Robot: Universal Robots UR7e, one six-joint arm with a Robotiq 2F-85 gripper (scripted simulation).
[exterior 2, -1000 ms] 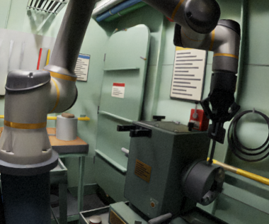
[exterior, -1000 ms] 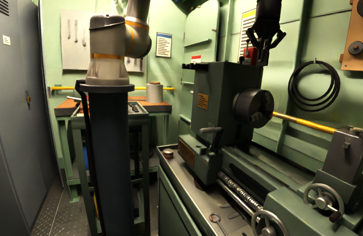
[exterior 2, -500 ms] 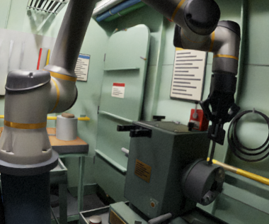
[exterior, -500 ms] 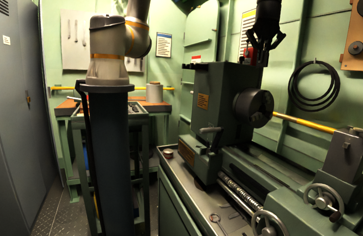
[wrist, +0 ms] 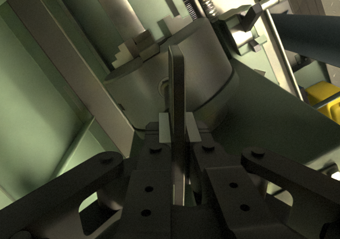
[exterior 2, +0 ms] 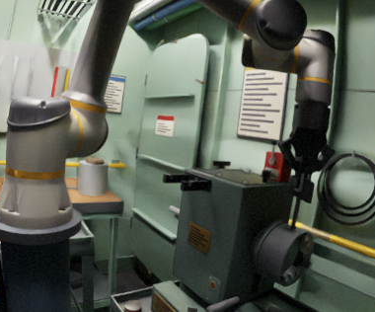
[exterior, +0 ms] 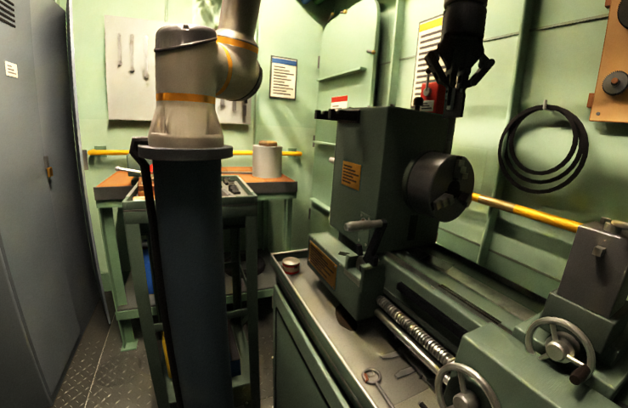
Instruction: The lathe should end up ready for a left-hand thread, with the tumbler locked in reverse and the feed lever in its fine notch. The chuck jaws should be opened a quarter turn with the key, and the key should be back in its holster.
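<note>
The chuck key (wrist: 176, 93) stands upright with its thin shank (exterior 2: 295, 212) reaching down to the top of the round chuck (exterior 2: 281, 253) on the lathe headstock (exterior: 386, 168). The key's flat handle is held in my closed gripper (exterior 2: 302, 185), which hangs straight above the chuck (exterior: 439, 185) behind the headstock's right end. The chuck's stepped jaws (wrist: 136, 48) show on its face. A red holster box (exterior 2: 274, 168) sits on top of the headstock just left of my gripper. A lever with a grey handle (exterior: 365, 225) sticks out low on the headstock front.
The headstock's top edge (exterior: 396, 111) is right beside my fingers. A coiled black hose (exterior: 543, 149) hangs on the wall to the right. A yellow rail (exterior: 526, 211) runs behind the bed. The carriage and tailstock (exterior: 598, 274) stand further right. The arm's pedestal (exterior: 189, 269) stands left.
</note>
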